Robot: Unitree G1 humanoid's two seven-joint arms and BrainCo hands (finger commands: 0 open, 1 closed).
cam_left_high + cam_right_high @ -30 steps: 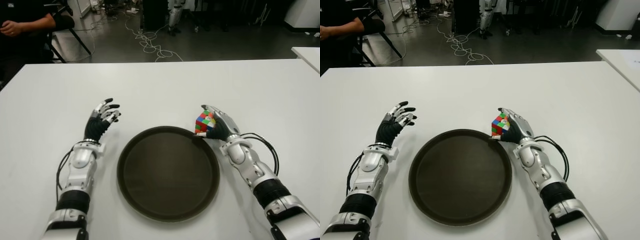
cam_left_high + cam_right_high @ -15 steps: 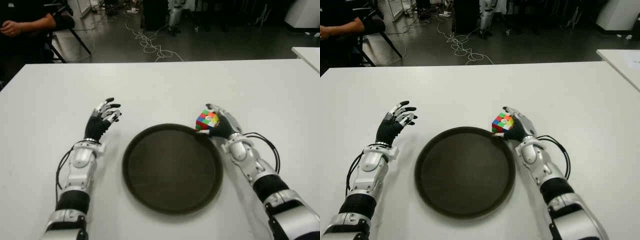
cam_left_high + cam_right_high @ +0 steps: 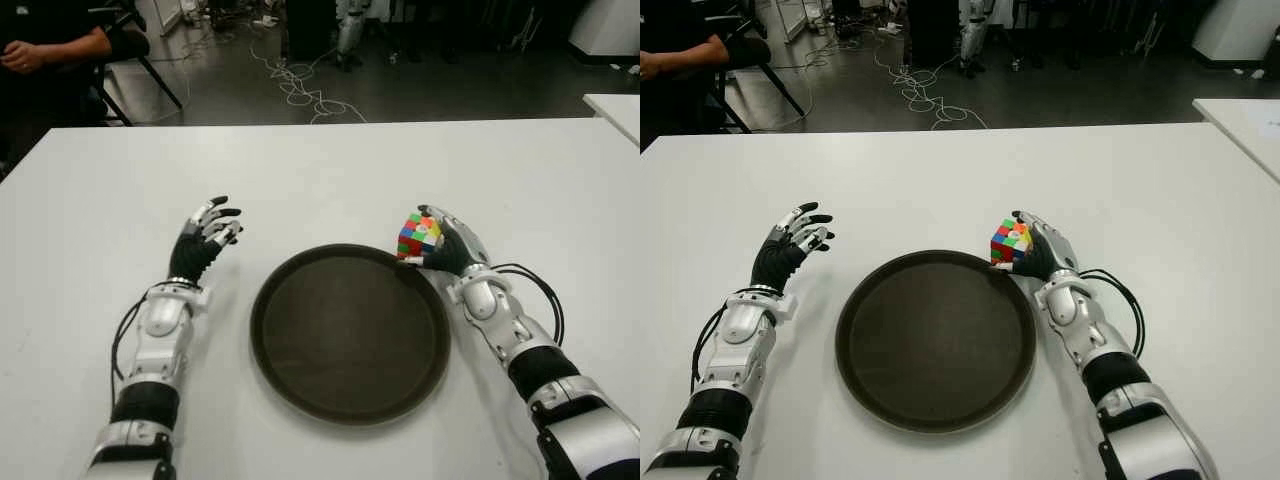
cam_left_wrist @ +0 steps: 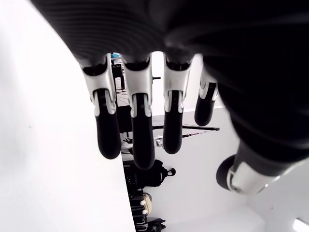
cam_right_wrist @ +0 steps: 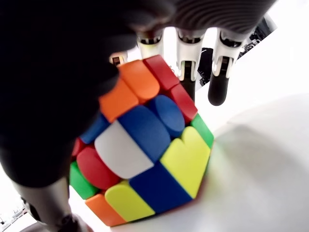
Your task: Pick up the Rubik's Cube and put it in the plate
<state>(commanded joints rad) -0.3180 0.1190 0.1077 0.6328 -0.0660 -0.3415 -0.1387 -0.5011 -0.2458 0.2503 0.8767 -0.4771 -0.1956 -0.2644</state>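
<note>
Holding the Rubik's Cube [image 3: 418,234] in its curled fingers, the right hand [image 3: 447,247] was at the far right edge of the round dark plate [image 3: 349,333]. The cube was tilted, with one corner pointing down, and it showed just beside the plate's rim, not inside the plate. In the right wrist view the cube [image 5: 142,140] sat against the palm, with the fingers [image 5: 220,72] reaching past its far side; I could not tell if it touched the white tabletop [image 3: 320,180]. The left hand [image 3: 205,238] showed to the left of the plate, well apart from it, with its fingers [image 4: 137,130] relaxed and holding nothing. Beyond the far left corner of the tabletop, a seated person [image 3: 50,45] was partly in view.
</note>
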